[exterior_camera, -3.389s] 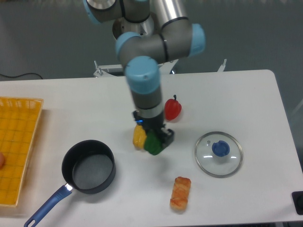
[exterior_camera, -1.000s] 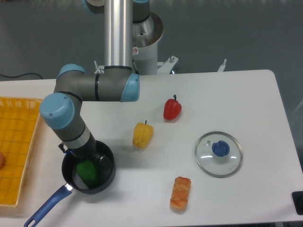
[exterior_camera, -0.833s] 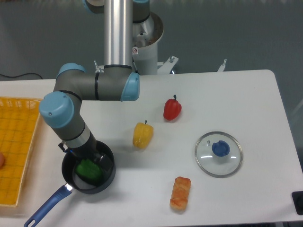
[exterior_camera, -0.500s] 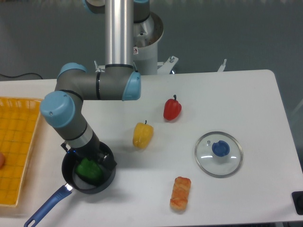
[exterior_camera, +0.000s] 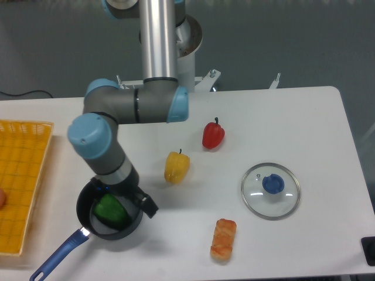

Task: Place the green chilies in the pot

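- The gripper [exterior_camera: 133, 198] hangs over the right rim of the pot [exterior_camera: 94, 229]; its fingers are apart, and they hold nothing.
- The green chilies [exterior_camera: 112, 211] lie inside the pot, near the white table's [exterior_camera: 304, 123] front-left edge.
- The pot's blue handle [exterior_camera: 55, 254] points toward the front-left corner.
- A yellow pepper [exterior_camera: 176, 167] stands just right of the arm, a red pepper [exterior_camera: 213, 134] beyond it.
- A glass lid [exterior_camera: 270, 190] and a fried snack [exterior_camera: 223, 239] lie to the right.
- A yellow basket [exterior_camera: 23, 175] sits at the left edge.
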Tool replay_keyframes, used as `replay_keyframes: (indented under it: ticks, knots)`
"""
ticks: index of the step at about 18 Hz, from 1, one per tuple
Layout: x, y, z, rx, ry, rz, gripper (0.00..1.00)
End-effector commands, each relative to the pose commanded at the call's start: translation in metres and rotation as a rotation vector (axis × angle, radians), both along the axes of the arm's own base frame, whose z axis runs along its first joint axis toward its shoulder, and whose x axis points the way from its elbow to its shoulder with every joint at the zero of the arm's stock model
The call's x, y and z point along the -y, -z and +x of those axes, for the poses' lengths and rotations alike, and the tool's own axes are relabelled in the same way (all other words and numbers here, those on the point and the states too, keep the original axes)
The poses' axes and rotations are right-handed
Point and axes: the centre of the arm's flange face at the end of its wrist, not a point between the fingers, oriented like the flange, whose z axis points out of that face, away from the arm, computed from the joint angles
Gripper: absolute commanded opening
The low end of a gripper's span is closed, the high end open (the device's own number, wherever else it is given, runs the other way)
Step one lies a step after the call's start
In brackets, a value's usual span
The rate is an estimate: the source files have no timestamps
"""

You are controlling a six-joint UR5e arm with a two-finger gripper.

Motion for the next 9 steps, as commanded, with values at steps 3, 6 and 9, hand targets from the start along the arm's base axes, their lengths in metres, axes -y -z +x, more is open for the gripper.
replay_keyframes:
  ticks: [3, 6, 9]
  knots:
    - [0.012, -0.006, -0.023, 0.009, 0.015, 0.006, 1.00]
    - [0.027, -0.010, -0.046, 0.010, 0.023, -0.003, 1.00]
    - [0.043, -0.017, -0.066, 0.017, 0.076, -0.007, 1.00]
